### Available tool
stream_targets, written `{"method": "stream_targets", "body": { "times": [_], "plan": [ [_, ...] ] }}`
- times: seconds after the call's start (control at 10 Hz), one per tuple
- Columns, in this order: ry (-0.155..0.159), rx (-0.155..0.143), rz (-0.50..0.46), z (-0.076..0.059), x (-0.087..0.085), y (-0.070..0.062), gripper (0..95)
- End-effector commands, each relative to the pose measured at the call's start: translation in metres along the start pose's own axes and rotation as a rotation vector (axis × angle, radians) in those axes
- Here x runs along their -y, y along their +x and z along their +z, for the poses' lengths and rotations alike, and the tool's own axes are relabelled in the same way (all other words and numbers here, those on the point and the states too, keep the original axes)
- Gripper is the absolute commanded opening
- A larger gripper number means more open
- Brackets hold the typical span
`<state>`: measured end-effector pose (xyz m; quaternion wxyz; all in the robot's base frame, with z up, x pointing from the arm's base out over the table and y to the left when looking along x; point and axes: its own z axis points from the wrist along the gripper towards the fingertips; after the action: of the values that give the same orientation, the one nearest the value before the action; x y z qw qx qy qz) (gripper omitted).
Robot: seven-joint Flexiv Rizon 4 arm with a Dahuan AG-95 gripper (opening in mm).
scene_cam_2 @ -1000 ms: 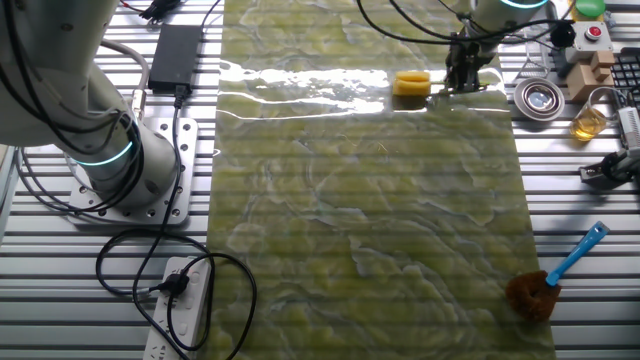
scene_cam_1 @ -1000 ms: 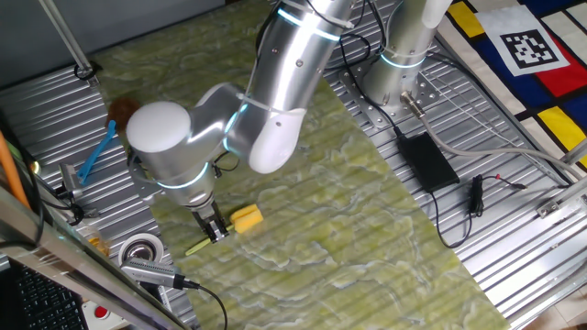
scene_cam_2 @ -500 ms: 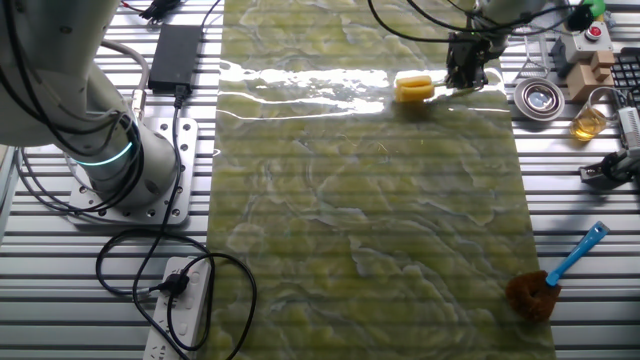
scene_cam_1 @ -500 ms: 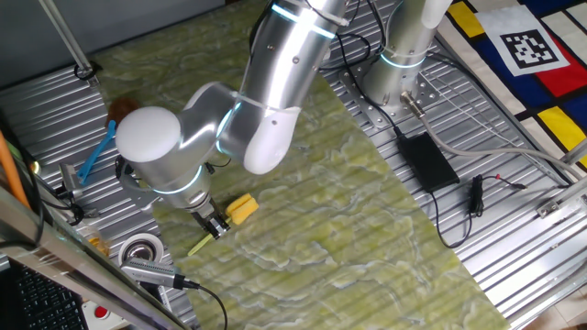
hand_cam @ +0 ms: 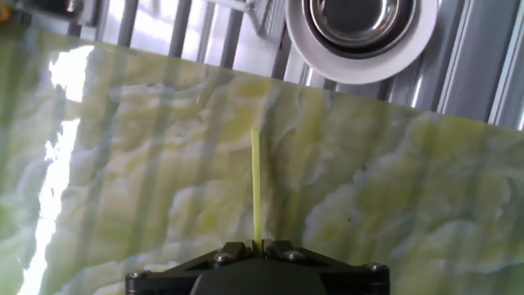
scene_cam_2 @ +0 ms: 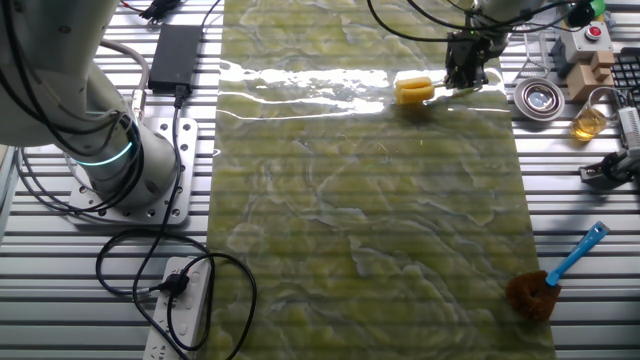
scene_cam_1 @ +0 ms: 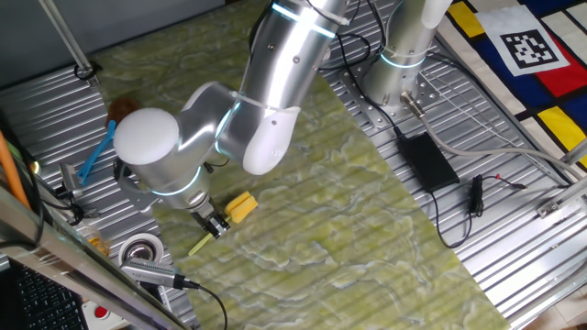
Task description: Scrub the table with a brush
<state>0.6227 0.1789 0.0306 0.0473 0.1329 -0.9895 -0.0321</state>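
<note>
Gripper [scene_cam_1: 217,225] fingers are pinched tight on the thin handle of the brush [scene_cam_1: 231,215], partway along it, with the free tail end poking out past them. In the hand view I see that yellow-green stick [hand_cam: 255,184] come straight out from between my closed fingers, so I am sure I have it.

What just changed: a second ago the brush head lay a bit further out on the table [scene_cam_1: 367,211], and the handle lay flatter. Half a second ago I had pulled it back toward the white-rimmed metal bowl and turned it, so the head tipped up at a slant. Between then and now almost nothing has moved. I think this means one short scrub stroke has ended and I am at a pause or a turn-round. The scrubbing has barely begun, since the brush has only touched one small corner patch.

The brush has a blocky yellow head, like a little sponge, and a straight thin handle. From the other fixed view the head [scene_cam_2: 414,89] sits just beside my gripper [scene_cam_2: 463,70], on the side away from the metal bowl, next to a bright strip of glare. The head looks to be down on the table, but I cannot tell how hard it presses.

Farther from the metal bowl, the green-yellow marbled table runs on with nothing on it. At the far edge lies the blue-handled brush [scene_cam_2: 560,272] with the brown head. I leave that one alone.
</note>
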Motion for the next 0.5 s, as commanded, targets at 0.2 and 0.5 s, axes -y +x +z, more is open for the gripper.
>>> {"method": "stream_targets", "body": {
  "times": [0.2, 0.5],
  "plan": [
    [0.011, -0.002, -0.016, 0.0016, -0.0004, 0.0001, 0.0],
    [0.014, -0.008, -0.017, 0.0034, -0.0008, -0.0003, 19.0]
  ]
}}
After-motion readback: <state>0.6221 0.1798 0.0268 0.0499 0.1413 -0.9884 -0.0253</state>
